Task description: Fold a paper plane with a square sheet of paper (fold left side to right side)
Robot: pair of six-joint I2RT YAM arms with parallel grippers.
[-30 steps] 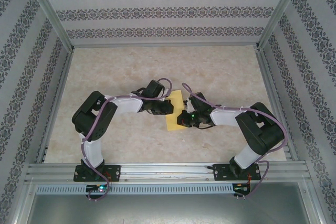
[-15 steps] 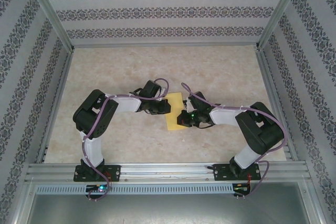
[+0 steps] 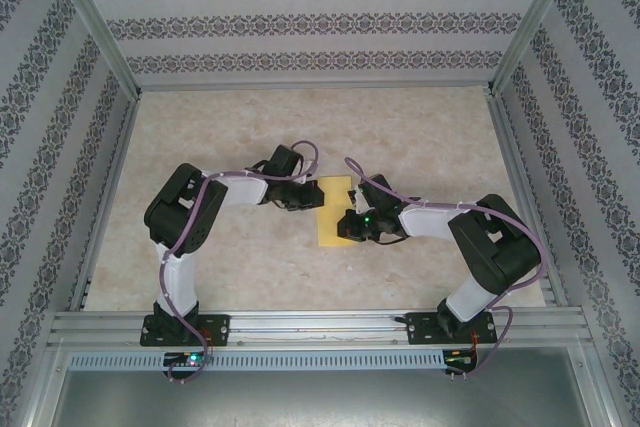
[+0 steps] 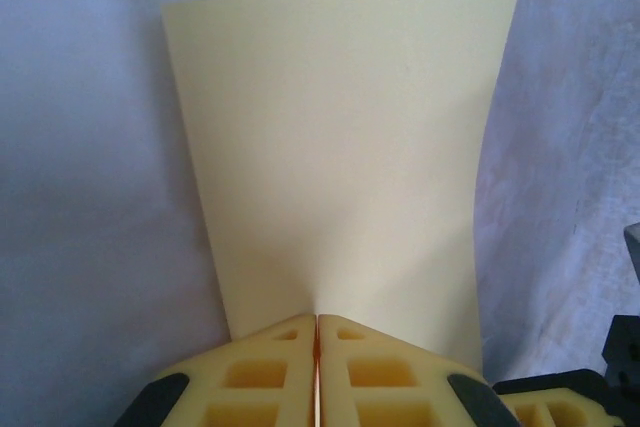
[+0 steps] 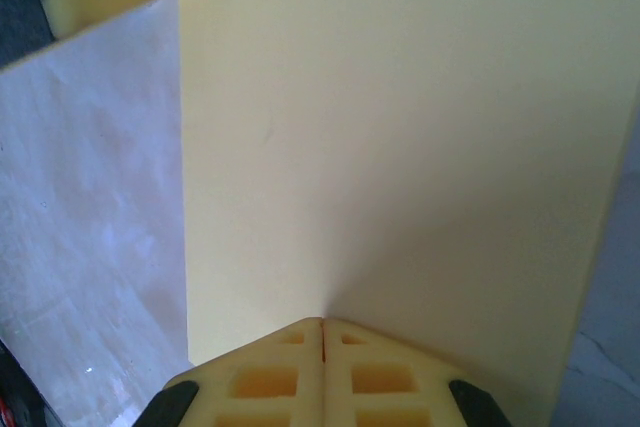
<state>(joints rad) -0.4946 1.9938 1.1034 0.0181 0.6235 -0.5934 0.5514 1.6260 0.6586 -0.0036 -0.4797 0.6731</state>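
You had the square sheet of paper [image 3: 333, 215] lying as an upright yellow rectangle near the middle of the table [image 3: 430, 137], between the two arms. Your left gripper [image 3: 313, 199] met the sheet at its left edge, toward the far end, and your right gripper [image 3: 345, 227] met it from the right side, closer to the near end.

In the left wrist view, the two yellow fingers were pressed flat together with only a thin seam between them. The sheet's near edge ran in under their tips, so that gripper was pressing on the paper. The sheet fanned away from the fingertips, bowed a little, with faint shading spreading out from where it was pressed.

The right wrist view showed the same thing. Those fingers were fully closed, tips together, on the paper's near edge. A block of the left gripper's yellow finger sat at the sheet's far left corner.

A thin line along the sheet's right edge might have been a second layer, but I couldn't tell for sure.
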